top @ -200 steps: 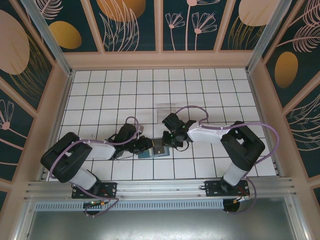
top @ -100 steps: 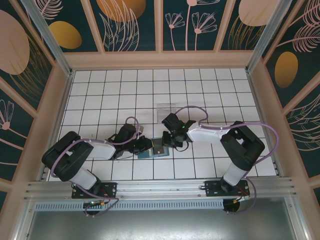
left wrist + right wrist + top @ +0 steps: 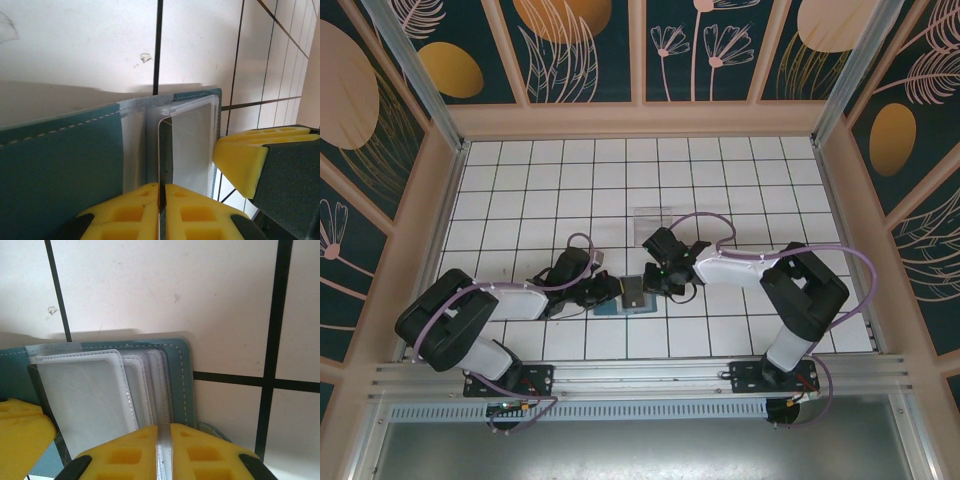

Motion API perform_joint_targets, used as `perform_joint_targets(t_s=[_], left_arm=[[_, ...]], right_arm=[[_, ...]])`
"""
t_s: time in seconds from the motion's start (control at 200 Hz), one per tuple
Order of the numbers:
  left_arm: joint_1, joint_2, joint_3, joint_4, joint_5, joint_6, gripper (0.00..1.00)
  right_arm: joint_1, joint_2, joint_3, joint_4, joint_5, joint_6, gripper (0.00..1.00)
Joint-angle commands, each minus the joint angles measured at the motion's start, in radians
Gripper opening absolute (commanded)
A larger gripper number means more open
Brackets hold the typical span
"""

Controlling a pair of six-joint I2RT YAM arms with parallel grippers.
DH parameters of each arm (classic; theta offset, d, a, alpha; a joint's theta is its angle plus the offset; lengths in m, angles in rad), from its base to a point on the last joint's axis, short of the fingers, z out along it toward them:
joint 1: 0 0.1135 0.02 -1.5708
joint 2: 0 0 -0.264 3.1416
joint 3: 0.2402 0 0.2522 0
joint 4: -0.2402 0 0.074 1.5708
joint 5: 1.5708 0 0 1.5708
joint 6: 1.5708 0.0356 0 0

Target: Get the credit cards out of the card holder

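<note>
Down on the white-tiled floor (image 3: 740,190), left pincer (image 3: 162,192) clamps a dark card and right pincer (image 3: 163,435) the card holder (image 3: 60,165).

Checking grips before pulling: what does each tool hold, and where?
Left tool pinches a dark card in the card holder by its edge; right tool, a clear sleeve's edge.

The left black-and-white jointed arm (image 3: 510,300) lies low, reaching right from the tabletop's (image 3: 740,180) near edge; the right black-and-white jointed arm (image 3: 750,268) reaches left to meet it; the left yellow-padded two-finger gripper (image 3: 162,186) is pinched on a thin dark edge, seemingly a card in the teal-blue folding card holder (image 3: 60,160); the right yellow-padded two-finger gripper (image 3: 163,427) likewise nips a clear sleeve edge, pads nearly touching.
</note>
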Motion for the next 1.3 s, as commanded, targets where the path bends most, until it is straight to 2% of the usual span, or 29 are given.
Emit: perform_joint_targets(t_s=[0.0, 0.275, 0.49, 0.851, 0.971, 1.291], left_arm=[[0.008, -0.024, -0.004, -0.064, -0.034, 0.038, 0.12], [0.010, -0.026, -0.002, -0.076, -0.036, 0.052, 0.12], [0.009, -0.004, 0.005, -0.055, -0.015, 0.054, 0.11], [0.010, 0.010, 0.018, -0.063, -0.015, 0.061, 0.11], [0.010, 0.011, 0.027, -0.080, -0.022, 0.072, 0.11], [0.010, 0.008, 0.048, -0.141, -0.057, 0.090, 0.10]], right_arm=[[0.010, 0.017, -0.006, -0.049, 0.031, 0.012, 0.13], [0.009, -0.005, 0.004, -0.064, 0.048, 0.017, 0.13], [0.010, -0.025, 0.018, -0.069, 0.038, 0.020, 0.26], [0.010, -0.026, 0.016, -0.056, 0.022, 0.029, 0.35], [0.011, -0.021, 0.021, -0.060, 0.021, 0.028, 0.43], [0.005, -0.032, 0.011, -0.068, 0.044, 0.046, 0.54]])
